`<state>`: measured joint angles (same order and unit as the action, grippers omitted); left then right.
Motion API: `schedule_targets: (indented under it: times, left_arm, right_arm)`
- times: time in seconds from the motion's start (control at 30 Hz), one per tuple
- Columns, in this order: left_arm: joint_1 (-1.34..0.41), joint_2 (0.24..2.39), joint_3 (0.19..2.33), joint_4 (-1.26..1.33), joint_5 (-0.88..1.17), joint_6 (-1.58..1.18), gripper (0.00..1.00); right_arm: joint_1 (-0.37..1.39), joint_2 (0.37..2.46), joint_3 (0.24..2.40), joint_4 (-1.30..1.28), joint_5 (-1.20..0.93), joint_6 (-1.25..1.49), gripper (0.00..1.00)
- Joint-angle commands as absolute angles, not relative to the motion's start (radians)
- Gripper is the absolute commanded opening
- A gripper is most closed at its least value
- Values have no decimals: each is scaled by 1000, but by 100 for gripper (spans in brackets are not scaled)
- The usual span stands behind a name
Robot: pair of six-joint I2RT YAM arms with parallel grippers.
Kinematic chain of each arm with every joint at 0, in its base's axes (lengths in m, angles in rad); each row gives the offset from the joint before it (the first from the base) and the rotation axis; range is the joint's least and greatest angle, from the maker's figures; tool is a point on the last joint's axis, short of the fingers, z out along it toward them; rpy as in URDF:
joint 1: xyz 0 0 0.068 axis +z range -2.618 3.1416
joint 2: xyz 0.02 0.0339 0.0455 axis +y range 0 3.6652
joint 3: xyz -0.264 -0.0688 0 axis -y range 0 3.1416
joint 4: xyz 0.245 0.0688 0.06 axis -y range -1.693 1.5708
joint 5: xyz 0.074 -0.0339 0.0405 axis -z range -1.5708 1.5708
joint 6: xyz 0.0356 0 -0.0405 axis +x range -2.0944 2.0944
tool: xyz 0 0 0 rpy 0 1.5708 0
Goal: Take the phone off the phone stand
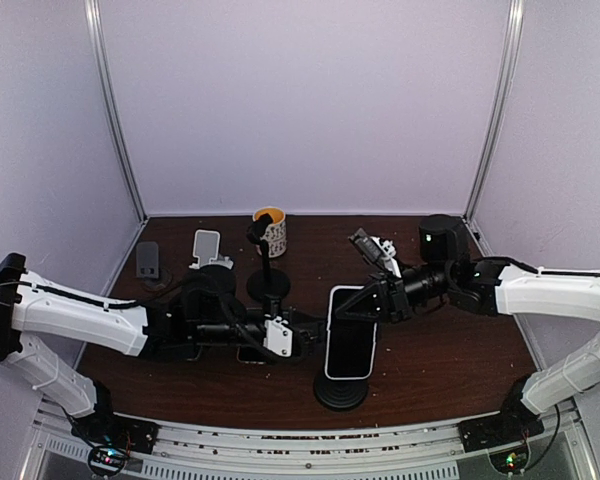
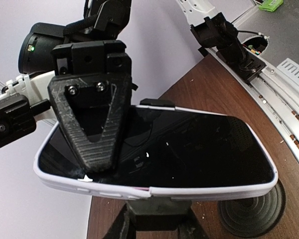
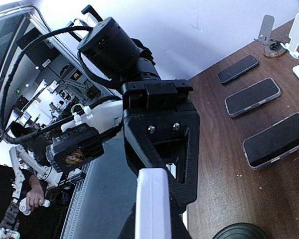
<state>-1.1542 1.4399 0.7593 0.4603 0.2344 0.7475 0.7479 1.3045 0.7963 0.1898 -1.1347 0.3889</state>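
Bearing the phone stand [image 1: 340,392], a dark wooden table [image 1: 440,350] — lilac walls [image 1: 300,100] around.

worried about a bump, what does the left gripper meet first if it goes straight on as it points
Most likely the white-cased phone on the phone stand, right ahead of the left gripper; gap unclear.

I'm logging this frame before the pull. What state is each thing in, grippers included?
Phone: on its stand, screen dark.
Stand: upright, holding the phone.
Right gripper: shut on the phone's top end.
Left gripper: beside the phone; open or shut unclear.
Spare phones: three lying flat, screens dark.
Mug: upright.
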Motion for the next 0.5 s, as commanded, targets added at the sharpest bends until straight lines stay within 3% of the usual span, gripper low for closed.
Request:
schedule_targets:
  times: [0.0,0.27,0.47]
  left_arm:
    - [-1122,1351,697,468,187,742,0]
    - [-1100,1399,696,494,192,720,0]
    - [-1097,1446,738,506,210,718,0]
  right_arm:
    - [726,1306,804,-22,-1179,324,0]
    - [747,1276,814,-18,-1226,289,0]
    - [788,1244,801,145,-1282,344,0]
